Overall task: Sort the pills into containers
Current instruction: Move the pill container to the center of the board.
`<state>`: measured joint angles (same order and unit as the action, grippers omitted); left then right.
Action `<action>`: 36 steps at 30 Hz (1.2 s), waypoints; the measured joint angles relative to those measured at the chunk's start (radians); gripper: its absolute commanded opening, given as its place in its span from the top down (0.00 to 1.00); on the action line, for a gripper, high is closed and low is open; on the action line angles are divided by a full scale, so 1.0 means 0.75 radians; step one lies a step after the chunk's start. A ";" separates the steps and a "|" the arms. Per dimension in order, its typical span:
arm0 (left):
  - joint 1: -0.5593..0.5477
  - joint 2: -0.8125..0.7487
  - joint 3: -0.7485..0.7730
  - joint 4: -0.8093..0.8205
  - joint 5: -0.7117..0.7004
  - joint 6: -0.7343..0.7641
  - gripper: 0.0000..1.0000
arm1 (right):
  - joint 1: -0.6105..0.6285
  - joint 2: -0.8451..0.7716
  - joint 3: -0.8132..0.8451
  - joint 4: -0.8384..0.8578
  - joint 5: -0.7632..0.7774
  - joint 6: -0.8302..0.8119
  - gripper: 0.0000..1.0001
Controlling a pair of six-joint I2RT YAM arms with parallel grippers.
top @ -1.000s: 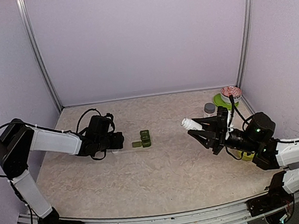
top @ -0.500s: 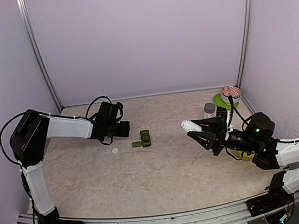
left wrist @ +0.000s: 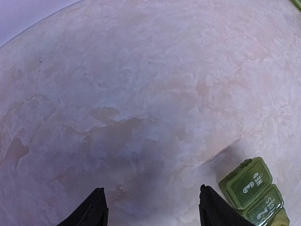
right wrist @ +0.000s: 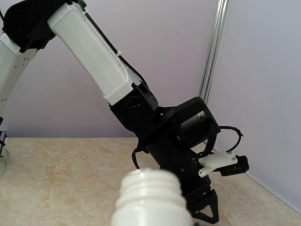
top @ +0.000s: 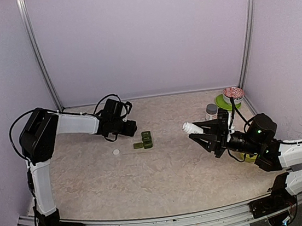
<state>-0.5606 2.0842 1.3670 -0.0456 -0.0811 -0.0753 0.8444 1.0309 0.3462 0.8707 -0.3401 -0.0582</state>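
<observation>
Two arms show from above: the left gripper (top: 133,128) has drawn back from the small white disc (top: 115,151), leaving it beside the green plastic pill organiser (top: 145,140). We judge uncapping done. The right gripper (top: 202,132) clamps the open white plastic bottle (top: 191,125).

Left wrist: fingers (left wrist: 95,210) apart and empty, organiser just right.

Right wrist: we see the bottle mouth facing the left arm.

Matt marbled table (left wrist: 141,94), glossy green pillbox (left wrist: 247,183) — plastic bottle (right wrist: 150,197)

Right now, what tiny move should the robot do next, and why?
Probably the left gripper should move rightward and frontward to the green pill box. The bottle is uncapped and held apart from the box, while the left gripper hangs open and empty beside it.
</observation>
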 measured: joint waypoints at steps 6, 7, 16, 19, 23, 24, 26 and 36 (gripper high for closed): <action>-0.011 0.001 -0.023 -0.021 0.050 0.019 0.38 | 0.000 0.001 0.000 -0.001 -0.001 0.000 0.84; -0.014 0.003 -0.024 -0.022 0.060 0.022 0.39 | 0.000 0.001 0.000 -0.001 -0.001 0.000 0.84; -0.049 0.014 -0.055 -0.045 0.117 0.027 0.41 | 0.000 0.001 0.000 -0.006 0.000 -0.001 0.84; -0.061 0.014 -0.066 -0.056 0.134 0.021 0.41 | 0.000 0.001 0.000 -0.008 0.000 -0.001 0.84; -0.072 0.014 -0.081 -0.059 0.142 0.014 0.41 | 0.000 0.008 0.000 -0.007 -0.001 -0.001 0.84; -0.073 0.014 -0.083 -0.056 0.141 0.012 0.41 | 0.000 0.012 0.000 -0.008 0.000 -0.001 0.84; -0.075 0.013 -0.088 -0.047 0.140 0.009 0.41 | 0.000 0.021 0.000 -0.008 0.000 -0.001 0.83; -0.130 0.013 -0.099 -0.017 0.152 -0.006 0.41 | 0.000 0.115 0.000 0.022 0.009 0.000 0.84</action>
<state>-0.6582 2.0937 1.2926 -0.0582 0.0326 -0.0799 0.8444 1.1175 0.3462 0.8875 -0.3332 -0.0582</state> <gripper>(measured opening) 0.590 0.323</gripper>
